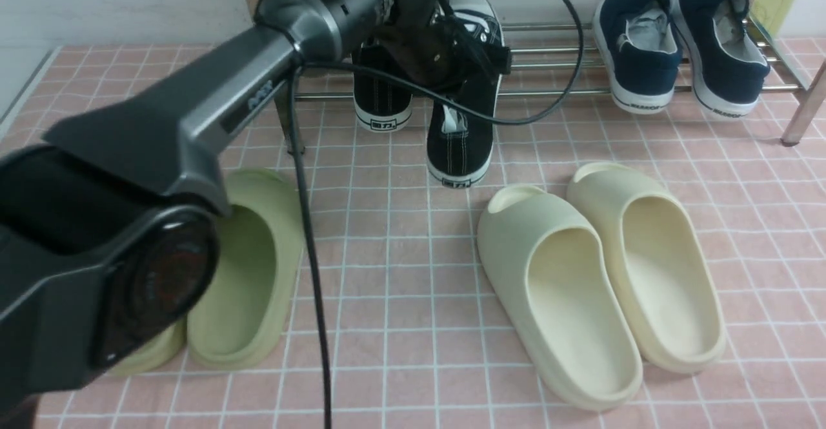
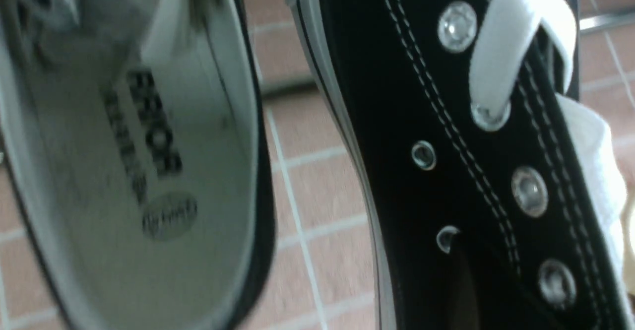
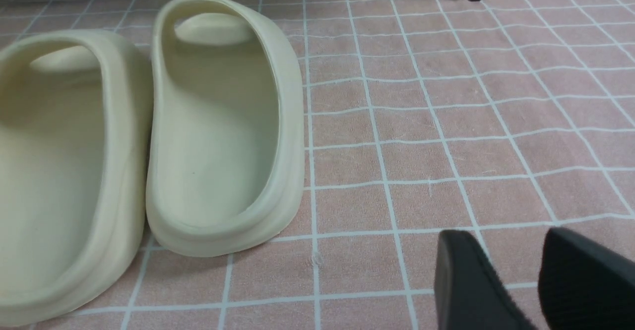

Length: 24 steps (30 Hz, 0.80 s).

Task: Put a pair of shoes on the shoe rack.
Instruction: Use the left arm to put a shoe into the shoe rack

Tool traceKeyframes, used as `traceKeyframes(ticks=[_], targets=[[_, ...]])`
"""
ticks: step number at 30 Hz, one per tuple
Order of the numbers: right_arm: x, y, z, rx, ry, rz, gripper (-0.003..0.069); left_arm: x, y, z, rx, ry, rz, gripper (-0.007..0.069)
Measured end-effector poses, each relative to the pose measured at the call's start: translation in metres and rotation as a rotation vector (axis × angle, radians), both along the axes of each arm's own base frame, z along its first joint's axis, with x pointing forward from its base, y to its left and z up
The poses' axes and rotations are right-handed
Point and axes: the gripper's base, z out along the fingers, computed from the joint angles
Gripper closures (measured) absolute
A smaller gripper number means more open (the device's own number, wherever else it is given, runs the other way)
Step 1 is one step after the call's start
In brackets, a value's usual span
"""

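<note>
Two black canvas sneakers with white laces are at the left end of the steel shoe rack [image 1: 561, 68]. One sneaker [image 1: 382, 97] sits on the rods with its heel over the front edge. My left gripper [image 1: 445, 61] is shut on the other sneaker [image 1: 459, 148], which slopes down from the rack, heel low over the floor. In the left wrist view the held sneaker [image 2: 446, 121] fills the right side and the other sneaker's insole [image 2: 149, 161] the left. My right gripper [image 3: 516, 270] is open and empty above the floor tiles.
Two navy slip-ons [image 1: 684, 48] sit on the rack's right part. A cream pair of slides [image 1: 600, 274] lies on the pink tiled floor right of centre, a green pair [image 1: 245, 274] on the left under my left arm. A rack leg [image 1: 800, 119] stands at the far right.
</note>
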Motion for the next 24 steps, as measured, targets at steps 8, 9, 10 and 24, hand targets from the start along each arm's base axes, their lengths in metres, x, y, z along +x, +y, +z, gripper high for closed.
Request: traceKeyframes(ticks=[8, 9, 10, 24], targets=[[0.000, 0.000, 0.000, 0.000, 0.000, 0.000, 0.0420, 0.022, -0.001, -0.005, -0.021, -0.127, 0.008, 0.0561], [0.000, 0.000, 0.000, 0.000, 0.000, 0.000, 0.0420, 0.023, -0.002, -0.005, -0.010, -0.141, -0.001, 0.0561], [0.000, 0.000, 0.000, 0.000, 0.000, 0.000, 0.0420, 0.023, -0.003, -0.005, -0.001, -0.151, -0.006, 0.0561], [0.000, 0.000, 0.000, 0.000, 0.000, 0.000, 0.0420, 0.022, -0.012, -0.007, 0.024, -0.199, -0.018, 0.0517]])
